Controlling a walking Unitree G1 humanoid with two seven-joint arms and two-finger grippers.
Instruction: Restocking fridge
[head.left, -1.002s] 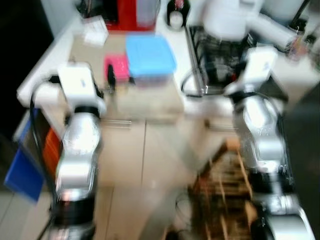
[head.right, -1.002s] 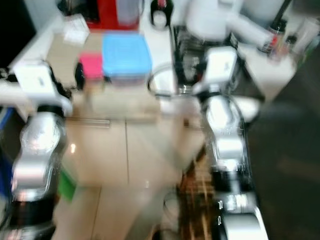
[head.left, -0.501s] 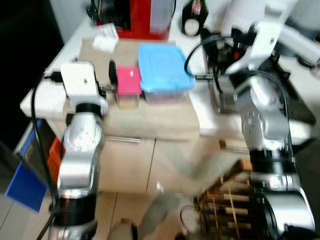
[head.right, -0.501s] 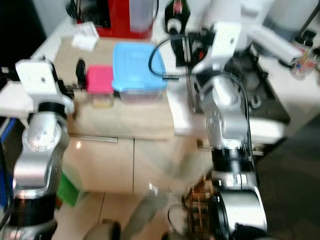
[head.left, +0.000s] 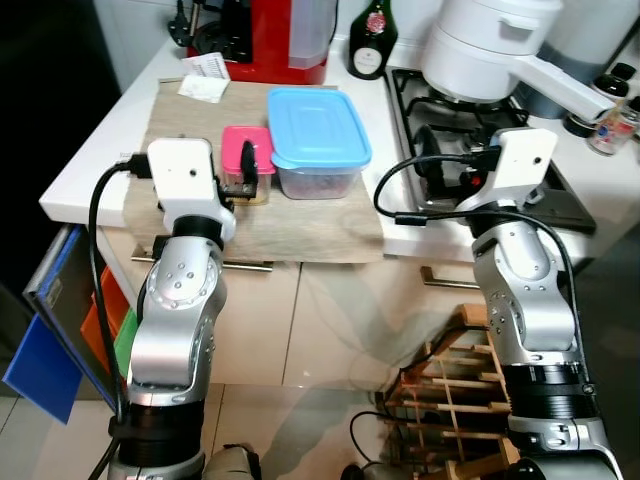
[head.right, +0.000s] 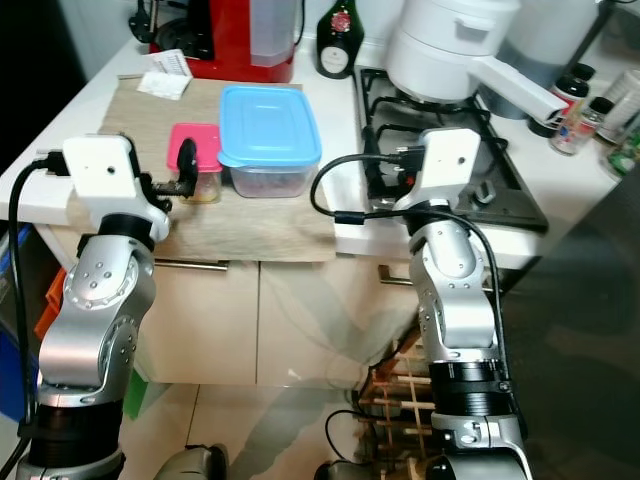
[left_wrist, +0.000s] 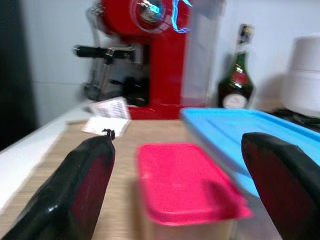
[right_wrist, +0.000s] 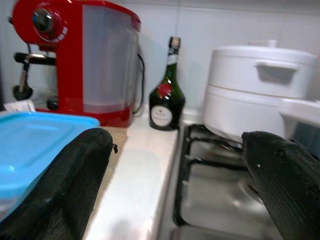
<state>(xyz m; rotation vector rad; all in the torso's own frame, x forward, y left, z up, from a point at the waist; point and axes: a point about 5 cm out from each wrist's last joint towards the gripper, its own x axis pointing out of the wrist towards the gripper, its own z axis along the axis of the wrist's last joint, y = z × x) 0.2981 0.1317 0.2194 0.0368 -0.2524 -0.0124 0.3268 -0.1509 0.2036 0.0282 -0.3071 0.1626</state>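
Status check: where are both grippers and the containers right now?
Left gripper open, lined up on pink-lidded container. Right gripper open, at the counter edge by the stove. Blue-lidded container beside the pink one, both on the mat. Nothing gripped yet.

On the tabletop (head.left: 100, 150) a mat (head.left: 300, 225) carries a small lidded box (head.left: 245, 160) and, touching its right side, a large lidded box (head.left: 318, 140). Behind them stands a coffee machine (head.left: 285, 35) with a slip of paper (head.left: 205, 88) to its left. A bottle (head.left: 372, 45) stands right of the machine. Further right lies the hob (head.left: 470, 130), bearing a pot (head.left: 495, 45). The left pincer (left_wrist: 177, 192) faces the small box, perhaps just short of it.
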